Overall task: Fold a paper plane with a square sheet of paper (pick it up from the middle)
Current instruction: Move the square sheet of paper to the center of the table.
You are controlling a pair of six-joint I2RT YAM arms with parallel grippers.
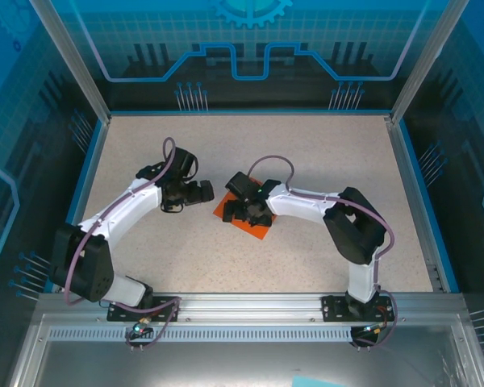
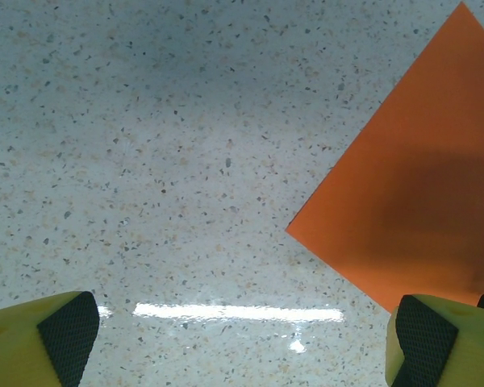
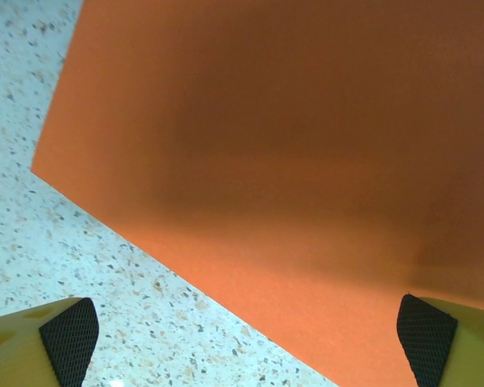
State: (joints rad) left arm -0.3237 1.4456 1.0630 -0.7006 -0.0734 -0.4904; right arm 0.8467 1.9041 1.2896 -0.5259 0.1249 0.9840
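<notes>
Over on the left, the left pincer (image 1: 200,192) hangs well above the speckled counter (image 1: 323,153) with its jaws spread wide and nothing between them. From its own wrist camera, bare counter lies between the yellow fingers (image 2: 436,343), and one corner of the orange paper (image 2: 411,201) pokes in from the right, just beside the right-hand finger. That finger doesn't touch the sheet.

Moving to the middle, there's the orange paper (image 1: 223,210), lying flat on the counter, turned like a diamond. I see no crease in it and no dart shape. By my reading, the folding hasn't begun and we're at the very first step, getting hold of the sheet.

Now to the right. The right pincer (image 1: 246,211) sits directly above the sheet, hiding much of it from above. Its jaws are wide apart too, gripping nothing. Its wrist view has orange paper (image 3: 266,161) across most of the frame, with one finger (image 3: 427,343) over the sheet and the other over bare counter.

What next? I'd say the sheet needs lifting from its middle, and that's awkward, because thin paper lying flat gives the fingers no edge. The right pincer looks best placed to press down and squeeze up a ridge, while the left could pin the near corner to stop sliding.
</notes>
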